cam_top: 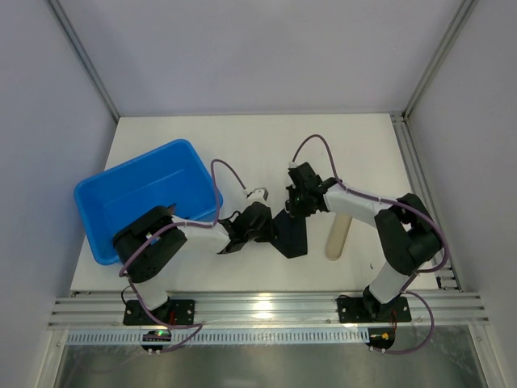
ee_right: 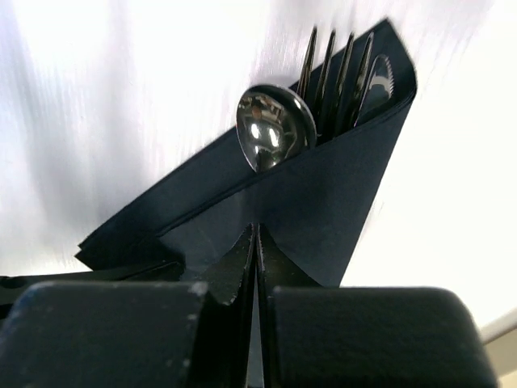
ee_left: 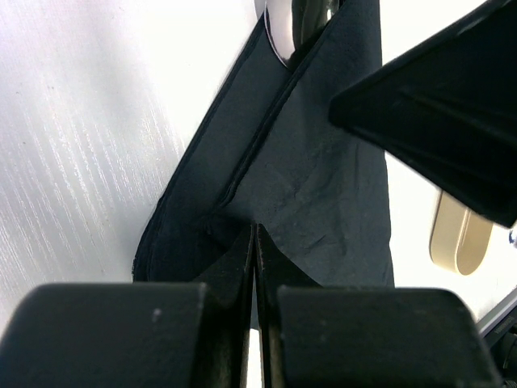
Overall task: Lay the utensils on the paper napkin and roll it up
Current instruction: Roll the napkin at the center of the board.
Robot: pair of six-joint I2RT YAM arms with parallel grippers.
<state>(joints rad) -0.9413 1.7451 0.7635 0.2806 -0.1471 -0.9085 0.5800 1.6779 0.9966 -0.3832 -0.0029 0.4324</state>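
The black paper napkin [cam_top: 293, 239] lies folded over the utensils between my two grippers. Out of its open end stick a shiny spoon bowl [ee_right: 275, 136], fork tines [ee_right: 329, 69] and a knife tip [ee_right: 378, 74]. In the left wrist view only the spoon [ee_left: 279, 28] shows, at the top edge. My left gripper [cam_top: 270, 227] is shut, its tips [ee_left: 255, 233] resting on the napkin [ee_left: 323, 178] near its lower fold. My right gripper [cam_top: 292, 202] is shut too, tips [ee_right: 256, 233] down on the napkin's folded flap [ee_right: 323, 202]. Nothing shows between either pair of jaws.
A blue tub [cam_top: 145, 202] stands at the left, close behind my left arm. A shallow beige tray [cam_top: 338, 234] lies just right of the napkin, under my right forearm; the same beige tray [ee_left: 456, 242] shows in the left wrist view. The table's near edge runs along the metal rail.
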